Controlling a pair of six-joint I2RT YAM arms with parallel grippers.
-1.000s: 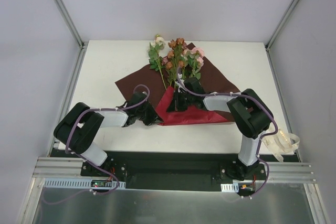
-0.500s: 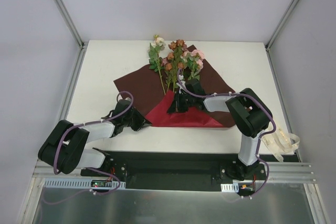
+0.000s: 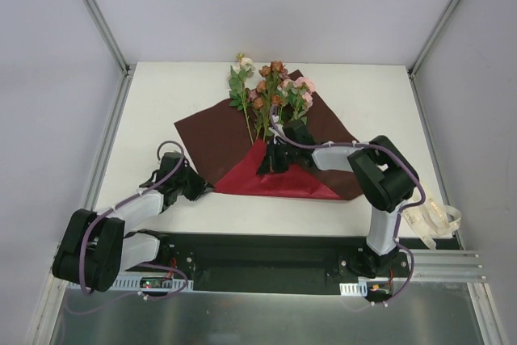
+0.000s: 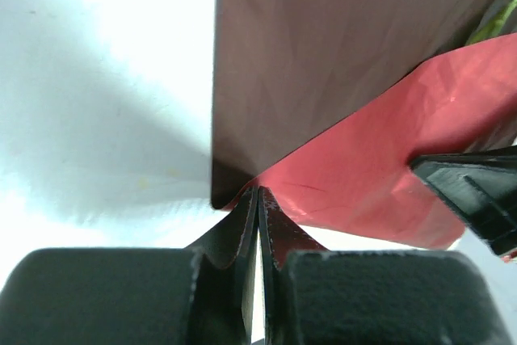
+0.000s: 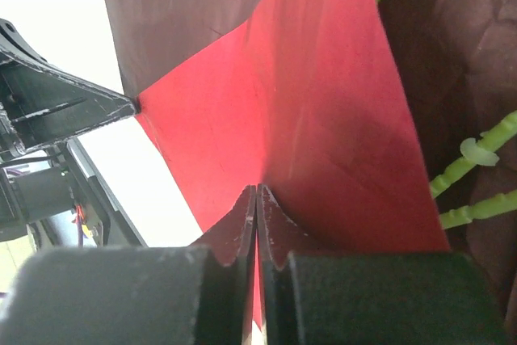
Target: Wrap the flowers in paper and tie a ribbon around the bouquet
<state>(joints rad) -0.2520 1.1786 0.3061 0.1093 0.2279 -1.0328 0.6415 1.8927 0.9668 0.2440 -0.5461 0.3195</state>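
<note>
Left hand (image 3: 196, 187) shut, sliding along the fold to the near left corner of the paper (image 3: 218, 131), open table (image 3: 153, 111) left of it, right hand (image 3: 273, 165) pinching the red flap, flowers (image 3: 271, 94) just beyond.

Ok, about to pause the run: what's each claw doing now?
Left claw: closed, tips at the paper edge; grip unclear.
Right claw: closed on the paper.

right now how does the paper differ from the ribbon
The paper is a wide dark red sheet; the ribbon is a narrow cream strip. The paper lies spread mid-table under the flowers, one corner folded over bright red; the ribbon sits bunched at the near right corner. The right gripper is at the paper; nothing touches the ribbon.
</note>
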